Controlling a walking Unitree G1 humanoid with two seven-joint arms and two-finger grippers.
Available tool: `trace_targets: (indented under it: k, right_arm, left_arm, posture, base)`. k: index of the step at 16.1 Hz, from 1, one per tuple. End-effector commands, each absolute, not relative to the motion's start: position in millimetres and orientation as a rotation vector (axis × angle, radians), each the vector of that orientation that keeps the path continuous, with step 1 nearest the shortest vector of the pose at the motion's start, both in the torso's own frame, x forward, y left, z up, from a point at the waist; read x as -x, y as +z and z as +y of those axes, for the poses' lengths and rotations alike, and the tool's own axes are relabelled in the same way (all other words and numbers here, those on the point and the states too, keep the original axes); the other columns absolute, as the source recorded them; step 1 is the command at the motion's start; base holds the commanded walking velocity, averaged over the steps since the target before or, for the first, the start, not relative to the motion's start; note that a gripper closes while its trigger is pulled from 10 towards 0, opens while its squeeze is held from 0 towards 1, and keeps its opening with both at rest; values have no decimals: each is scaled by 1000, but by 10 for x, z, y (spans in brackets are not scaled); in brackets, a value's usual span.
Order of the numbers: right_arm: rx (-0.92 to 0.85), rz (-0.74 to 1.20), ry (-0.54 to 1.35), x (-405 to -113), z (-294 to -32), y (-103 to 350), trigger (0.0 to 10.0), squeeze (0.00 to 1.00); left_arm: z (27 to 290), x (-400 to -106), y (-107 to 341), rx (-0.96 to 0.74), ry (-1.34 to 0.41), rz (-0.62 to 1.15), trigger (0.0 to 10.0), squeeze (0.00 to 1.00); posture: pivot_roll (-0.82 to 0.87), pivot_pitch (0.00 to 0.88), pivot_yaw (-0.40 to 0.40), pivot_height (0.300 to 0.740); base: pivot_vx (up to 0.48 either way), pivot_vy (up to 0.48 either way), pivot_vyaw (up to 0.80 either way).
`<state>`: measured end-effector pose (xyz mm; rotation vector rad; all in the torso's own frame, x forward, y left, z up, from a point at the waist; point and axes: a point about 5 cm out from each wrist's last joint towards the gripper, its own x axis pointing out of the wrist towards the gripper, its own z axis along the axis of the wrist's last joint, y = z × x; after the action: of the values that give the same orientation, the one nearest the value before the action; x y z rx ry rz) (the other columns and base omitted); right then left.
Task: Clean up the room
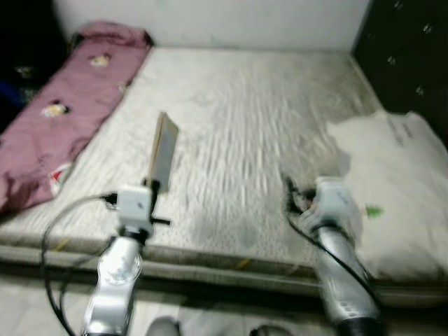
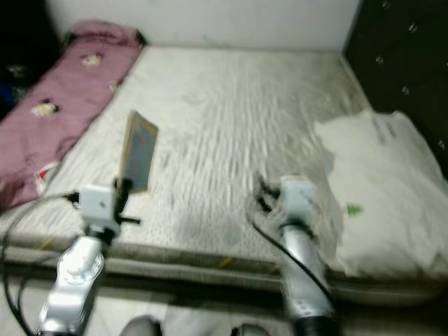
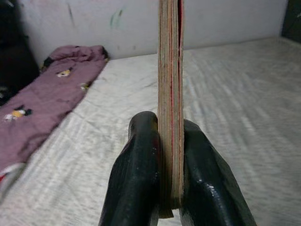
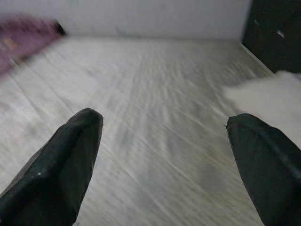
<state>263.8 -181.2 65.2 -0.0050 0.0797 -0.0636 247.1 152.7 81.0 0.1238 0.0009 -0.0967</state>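
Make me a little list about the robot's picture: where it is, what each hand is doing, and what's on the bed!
place: beside a bed with a pale bare mattress
left gripper: shut on a thin flat book, held upright over the mattress
right gripper: open, holding nothing, above the mattress
robot's left side of bed: pink blanket with cartoon prints
robot's right side of bed: white pillow
sharpness: head views blurred

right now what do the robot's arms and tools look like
Both arms are silver metal with black cables looping alongside and a white boxy block at each wrist. The left tool and right tool each have two long, glossy black fingers with rounded tips.
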Motion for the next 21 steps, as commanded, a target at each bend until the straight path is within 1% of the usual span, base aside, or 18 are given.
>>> trace_targets:
  k: [1,4,6,9,10,14,16,19,21]
  right_arm:
    - [-11,51,-52,-2616,-1810,747,10000,0]
    - [-5,64,-47,-2592,-1805,756,10000,0]
    - [-2,63,-44,-2583,-1786,769,10000,0]
    - [-22,53,-93,-2512,-1821,797,10000,0]
    - [-31,58,-100,-2458,-1805,801,10000,0]
    - [-31,70,-84,-2481,-1794,795,10000,0]
    - [-32,73,-79,-2488,-1793,794,10000,0]
    - [-32,84,-76,-2493,-1782,796,10000,0]
    - [-33,93,-77,-2483,-1777,804,10000,0]
  left_arm:
    - [1651,-2433,901,-138,-46,-25,10000,0]
    - [1645,-2387,864,-132,-45,-5,10000,0]
    - [1612,-2400,887,-131,-51,-9,10000,0]
    - [1629,-2378,900,-111,-30,-15,10000,0]
    - [1634,-2371,908,-107,-29,-13,10000,0]
    - [1590,-2397,935,-89,-54,-32,10000,0]
    - [1564,-2399,953,-110,-68,-41,10000,0]
    - [1589,-2408,935,-94,-40,-20,10000,0]
    - [1570,-2414,933,-87,-63,-13,10000,0]
  posture:
    - [24,40,20,740]
    - [25,40,19,740]
    - [26,39,20,740]
    - [21,44,23,740]
    - [17,46,26,740]
    - [16,45,25,740]
    - [16,44,22,740]
    - [17,45,20,740]
    - [16,44,21,740]
  base:
    - [0,0,0]
    - [0,-84,0]
    - [0,-309,0]
    - [0,-420,0]
    - [0,0,0]
    - [0,0,0]
    - [0,0,0]
    - [0,0,0]
    - [0,0,-481]
